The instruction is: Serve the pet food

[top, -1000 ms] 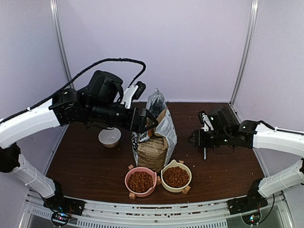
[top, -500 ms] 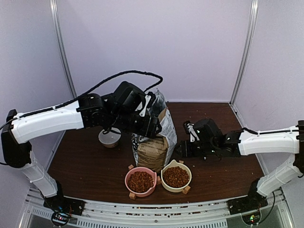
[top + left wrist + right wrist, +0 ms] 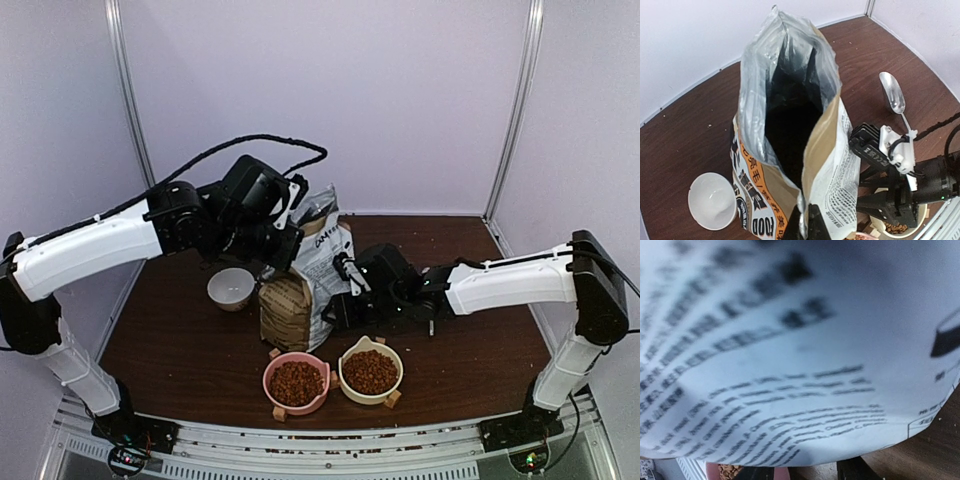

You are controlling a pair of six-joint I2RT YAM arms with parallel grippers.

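The pet food lies as reddish-brown kibble in a pink bowl (image 3: 296,382) and a cream bowl (image 3: 371,371) at the table's front. Behind them stands the brown-and-white paper bag (image 3: 305,290), its mouth wide open and dark inside (image 3: 790,115). My left gripper (image 3: 283,240) is shut on the bag's top rim, its fingers (image 3: 807,225) pinching the edge. My right gripper (image 3: 338,300) presses against the bag's white printed side (image 3: 790,340). Its jaws (image 3: 802,472) stand apart with bare table showing between them. A little kibble (image 3: 730,471) shows below the bag.
An empty white bowl (image 3: 231,288) sits left of the bag on the brown table (image 3: 180,350). A metal spoon (image 3: 892,95) shows beyond the right wrist, its handle running behind that wrist. White walls enclose the table at the back and sides.
My left gripper came down onto the bag's rim and shut on it. The bag shifted left and leans. My right arm reached left until its gripper met the bag's side.
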